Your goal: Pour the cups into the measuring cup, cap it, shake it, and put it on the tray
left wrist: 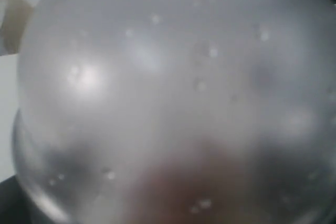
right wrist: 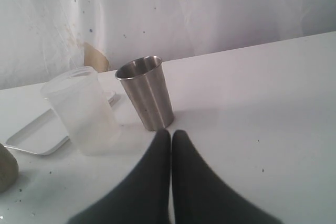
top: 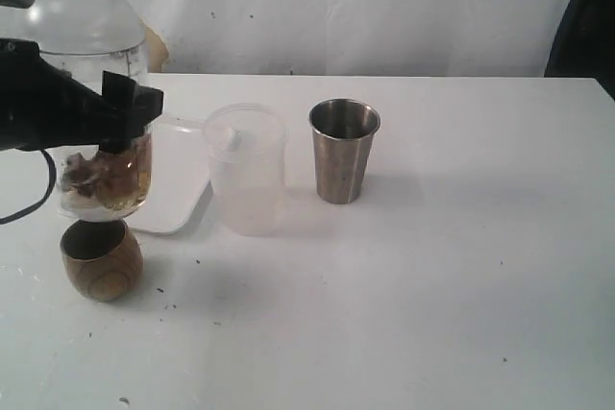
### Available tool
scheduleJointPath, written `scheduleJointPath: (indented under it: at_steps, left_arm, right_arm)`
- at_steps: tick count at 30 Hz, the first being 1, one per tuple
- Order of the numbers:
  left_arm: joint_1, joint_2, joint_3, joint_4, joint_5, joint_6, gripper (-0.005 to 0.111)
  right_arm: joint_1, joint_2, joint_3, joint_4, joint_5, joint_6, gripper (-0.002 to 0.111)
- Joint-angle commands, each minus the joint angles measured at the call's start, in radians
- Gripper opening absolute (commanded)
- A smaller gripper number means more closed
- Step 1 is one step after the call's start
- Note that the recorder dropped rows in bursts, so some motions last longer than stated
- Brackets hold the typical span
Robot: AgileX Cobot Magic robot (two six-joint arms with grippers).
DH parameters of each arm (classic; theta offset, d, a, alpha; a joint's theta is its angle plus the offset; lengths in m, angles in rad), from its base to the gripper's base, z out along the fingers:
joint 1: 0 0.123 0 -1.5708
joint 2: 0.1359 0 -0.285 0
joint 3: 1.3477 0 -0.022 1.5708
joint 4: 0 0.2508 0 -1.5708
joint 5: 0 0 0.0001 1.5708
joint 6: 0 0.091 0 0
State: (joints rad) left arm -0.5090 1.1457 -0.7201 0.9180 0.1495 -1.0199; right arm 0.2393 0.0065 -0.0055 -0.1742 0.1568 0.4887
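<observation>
At the left side of the worktop (top: 432, 285), item one: measuring cup (top: 106, 175), clear plastic, gripped by the left pincer (top: 130, 114), which is clamped round its upper wall just under the dome cap (top: 86, 16). Contents: brownish liquid with pale and dark solids in the lower part. The graduation lines are not legible from this side. Attitude: upright, long axis vertical, cap uppermost, base pointing down over the wooden cup (top: 101, 258) and seemingly lifted clear of it. The left wrist view shows only the cap's fogged, droplet-flecked curve. Item two: tray (top: 178, 189), white, low-rimmed, lying just behind and to the right of the held cup. Item three: frosted cup (top: 247, 175), standing beside the tray's right edge. Item four: steel tumbler (top: 344, 149), upright, mouth up, a little further right. Item five: right pincer (right wrist: 170, 142), clenched on nothing, fingers pressed together, well above the worktop and facing the tumbler. Assessment: pouring and capping look complete, so the step in hand is the shake. The next move calls for tipping the measuring cup well over to shake it, then a short sideways travel over the tray, axis kept vertical, then a descent until the base sits flat inside the rim before the grip releases, avoiding the wooden cup below.
</observation>
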Motion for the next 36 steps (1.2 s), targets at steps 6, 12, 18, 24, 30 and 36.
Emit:
scheduleJointPath:
  at_steps: [6,12,18,24,30,36]
  left_arm:
    - [-0.002,0.039,-0.105,0.014,0.243,0.176,0.000]
    - [-0.002,0.098,-0.155,0.024,0.282,0.346,0.000]
    - [-0.002,0.213,-0.222,0.093,0.369,0.397,0.000]
    - [-0.002,0.322,-0.280,0.218,0.440,0.458,0.000]
    - [-0.002,0.403,-0.311,0.273,0.436,0.554,0.000]
    - [-0.002,0.453,-0.311,0.397,0.427,0.595,0.000]
  right_arm:
    - [0.002,-0.006,0.005,-0.002,-0.006,0.005,0.000]
    - [0.002,-0.006,0.005,-0.002,-0.004,0.004,0.000]
    - [0.002,-0.006,0.005,-0.002,-0.004,0.004,0.000]
    - [0.002,-0.006,0.005,-0.002,-0.008,0.004,0.000]
    - [0.002,-0.006,0.005,-0.002,-0.008,0.004,0.000]
    - [0.002,-0.006,0.005,-0.002,-0.008,0.004,0.000]
